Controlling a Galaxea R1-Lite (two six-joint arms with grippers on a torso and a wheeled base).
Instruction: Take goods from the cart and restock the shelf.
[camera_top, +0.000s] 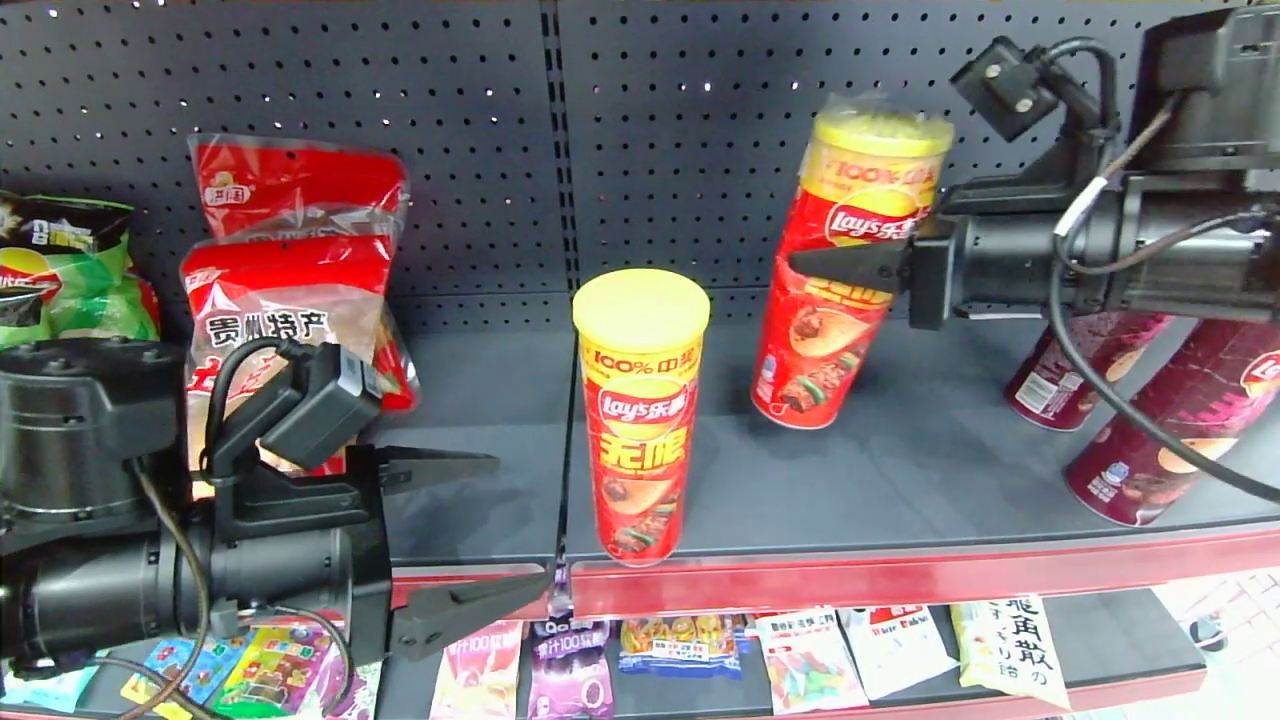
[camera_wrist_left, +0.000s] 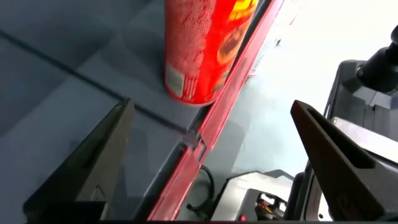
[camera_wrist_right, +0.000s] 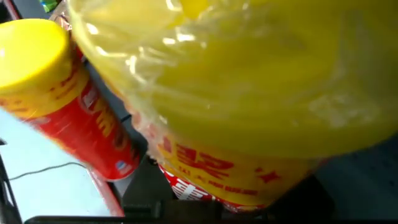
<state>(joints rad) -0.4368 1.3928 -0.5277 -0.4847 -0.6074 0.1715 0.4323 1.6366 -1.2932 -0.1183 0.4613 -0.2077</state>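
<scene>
Head view, held chip can (camera_top: 820, 360): red tube with a yellow lid under film. It is tilted, top leaning to the robot's right, base low over the shelf deck (camera_top: 900, 480); contact with the deck cannot be told
Right gripper (camera_top: 840, 268): clamped across the upper body of the held chip can, with the arm reaching in from the right
Step, as judged: standing this can on the deck
Doing it well: bring the tube plumb first, lower until the base sits flat, and only then let go. A tilted release would likely tip it
Standing can (camera_top: 640, 420): upright at the red shelf lip (camera_top: 900, 575), near the held one. Leave a gap
Maroon cans (camera_top: 1180, 420): slanted below the right arm, so pull out high
Left gripper (camera_top: 522, 520): fingers spread wide, empty, astride the lip beside the standing can
</scene>
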